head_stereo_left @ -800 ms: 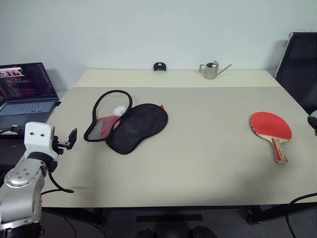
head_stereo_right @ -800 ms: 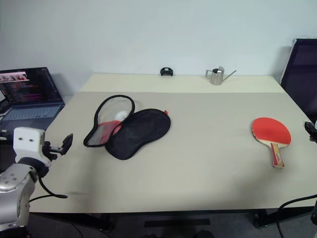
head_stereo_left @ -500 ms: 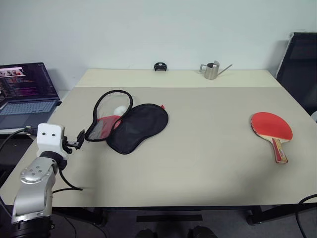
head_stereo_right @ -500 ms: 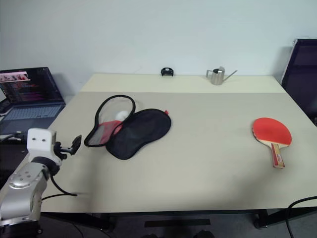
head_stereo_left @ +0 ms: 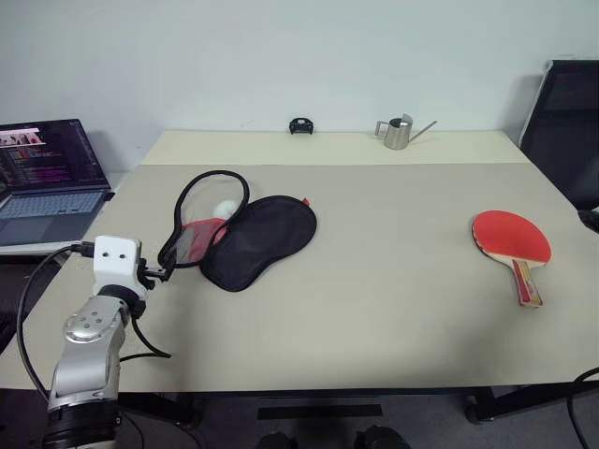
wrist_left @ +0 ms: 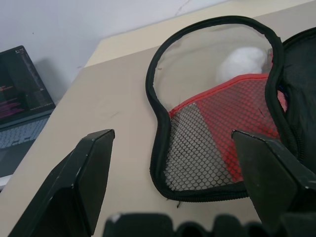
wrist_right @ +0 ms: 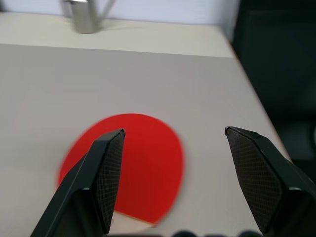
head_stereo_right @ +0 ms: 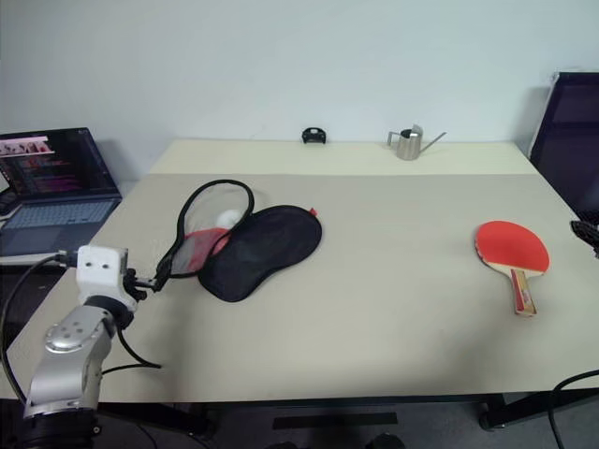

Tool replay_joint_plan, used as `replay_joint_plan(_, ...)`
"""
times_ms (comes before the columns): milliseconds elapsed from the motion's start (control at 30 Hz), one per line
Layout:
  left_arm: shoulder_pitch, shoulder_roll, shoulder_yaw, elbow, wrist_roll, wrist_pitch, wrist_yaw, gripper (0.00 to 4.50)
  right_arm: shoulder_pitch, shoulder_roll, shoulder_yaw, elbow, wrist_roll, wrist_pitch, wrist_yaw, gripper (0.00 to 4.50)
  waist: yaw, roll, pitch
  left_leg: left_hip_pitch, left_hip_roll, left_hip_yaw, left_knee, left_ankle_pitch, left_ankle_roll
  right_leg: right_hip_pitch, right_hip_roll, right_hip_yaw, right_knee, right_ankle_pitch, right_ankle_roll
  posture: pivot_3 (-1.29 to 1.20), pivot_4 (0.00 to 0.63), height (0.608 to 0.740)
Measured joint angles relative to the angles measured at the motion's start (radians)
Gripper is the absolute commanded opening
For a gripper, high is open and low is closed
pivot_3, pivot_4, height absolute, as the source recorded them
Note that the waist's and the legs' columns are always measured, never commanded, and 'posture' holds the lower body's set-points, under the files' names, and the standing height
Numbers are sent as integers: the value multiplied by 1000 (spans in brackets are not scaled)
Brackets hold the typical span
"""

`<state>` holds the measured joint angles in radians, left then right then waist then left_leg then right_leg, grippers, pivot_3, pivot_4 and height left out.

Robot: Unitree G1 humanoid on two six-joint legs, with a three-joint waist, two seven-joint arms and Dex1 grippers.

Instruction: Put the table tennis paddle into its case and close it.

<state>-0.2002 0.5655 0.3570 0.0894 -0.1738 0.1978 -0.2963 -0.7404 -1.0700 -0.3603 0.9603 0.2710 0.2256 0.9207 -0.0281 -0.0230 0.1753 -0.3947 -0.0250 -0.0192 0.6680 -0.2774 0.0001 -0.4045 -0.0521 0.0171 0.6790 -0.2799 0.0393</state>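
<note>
Big pale table (head_stereo_left: 374, 309) against a plain wall, with a laptop (head_stereo_left: 47, 178) off to the left and a small metal watering can (head_stereo_left: 401, 132) at the far edge. Near the left side, the case (head_stereo_left: 239, 234), lying unzipped and spread flat, red mesh side (wrist_left: 217, 138) up beside the black half, so ready to take something inside. Something small and white (wrist_left: 244, 61) resting in the open part. Well apart, near the right edge, the table tennis paddle (head_stereo_left: 512, 241), red face up, handle toward the robot. Just beside the case's rim, the left gripper (head_stereo_left: 161, 274), fingers (wrist_left: 81, 182) spread wide, holding nothing, probably there to pin or lift the case. Off to the right of the paddle, the right gripper (wrist_right: 173, 163), fingers (wrist_right: 106, 168) also wide apart and empty, likely there to pick it up.
</note>
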Motion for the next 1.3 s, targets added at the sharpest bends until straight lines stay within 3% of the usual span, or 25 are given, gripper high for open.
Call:
replay_joint_plan(200,-14,11,-3,33,-3,-5,-38,4152,160,72,10,-341,80,164,84,3534,1,0,0,0,0,-1,1,0,0,0,0,0,1,0,0,0,150,740)
replay_joint_plan(500,-70,59,-34,100,-33,6,-179,4152,329,147,15,-802,225,367,69,3534,8,0,0,-3,0,-4,5,0,0,0,0,-3,2,0,0,0,150,740)
replay_joint_plan(667,-33,89,-96,12,-122,137,-360,4152,326,180,21,-898,283,417,64,3534,5,0,0,-3,0,-4,6,0,0,0,0,-3,2,0,0,0,150,740)
replay_joint_plan(900,32,130,-104,-108,-251,349,-483,4152,326,224,53,-979,325,455,56,3534,3,0,0,-3,0,-4,7,0,0,0,0,-3,2,0,0,0,150,740)
replay_joint_plan(1300,-8,71,-73,-114,-337,498,-397,4152,348,256,66,-1033,346,466,12,3534,5,0,0,-3,0,-5,8,0,0,0,0,-4,2,0,0,0,150,740)
